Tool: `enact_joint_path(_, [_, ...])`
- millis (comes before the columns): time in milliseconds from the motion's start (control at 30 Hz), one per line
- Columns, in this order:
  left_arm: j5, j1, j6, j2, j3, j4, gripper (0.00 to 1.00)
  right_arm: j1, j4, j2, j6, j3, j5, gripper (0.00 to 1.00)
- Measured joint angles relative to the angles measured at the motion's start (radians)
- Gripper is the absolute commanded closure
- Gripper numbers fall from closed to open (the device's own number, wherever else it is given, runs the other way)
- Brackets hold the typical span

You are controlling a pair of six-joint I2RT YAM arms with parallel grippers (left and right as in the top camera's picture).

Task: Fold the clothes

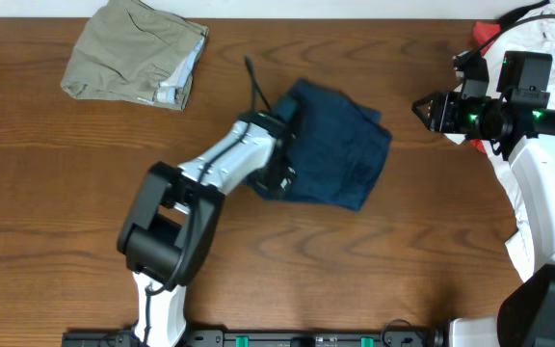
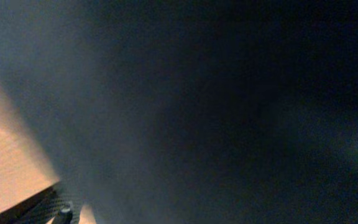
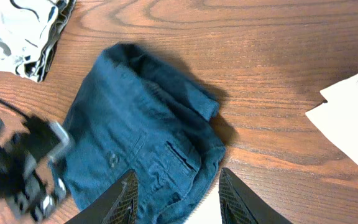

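Observation:
The dark navy shorts-like garment lies bunched in the middle of the table, its seams and a pocket slit showing in the right wrist view. My left gripper is down at the garment's left edge. Its wrist view is filled with dark blue fabric, so its jaws are hidden. My right gripper is open and empty, held above the table to the right of the garment; its fingers frame the garment's near edge. A folded khaki garment lies at the back left. White cloth lies at the right.
The khaki garment also shows at the upper left of the right wrist view. White fabric lies on the wood at that view's right. Something red sits at the back right by the right arm. Bare wood lies in front.

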Motion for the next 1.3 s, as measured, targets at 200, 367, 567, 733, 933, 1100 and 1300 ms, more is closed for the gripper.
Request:
enact_joint_path(200, [-0.089,0.119,0.044,0.0,0.001,0.156,0.02,0.0,0.0,0.0,0.0,0.0,0.01,0.59])
enact_joint_path(367, [-0.125,0.126,0.093,-0.002,0.036,0.087,0.02,0.0,0.0,0.0,0.0,0.0,0.013,0.59])
enact_joint_path(567, [-0.106,-0.016,0.124,-0.084,0.072,0.045,0.02,0.001,0.0,0.0,0.0,0.0,0.015,0.59])
enact_joint_path(733, [-0.012,-0.167,0.176,-0.137,0.089,0.043,0.02,0.004,-0.002,0.0,0.0,0.0,0.031,0.59])
enact_joint_path(933, [0.03,-0.26,0.248,-0.114,0.088,-0.028,0.02,0.006,-0.003,0.0,0.0,0.0,0.036,0.59])
enact_joint_path(1100, [0.031,-0.264,0.293,-0.063,0.088,-0.069,0.02,0.006,-0.003,0.0,0.0,0.0,0.038,0.58])
enact_joint_path(1300, [0.031,-0.263,0.333,-0.007,0.088,-0.081,0.02,0.006,-0.003,0.0,0.0,0.0,0.038,0.59])
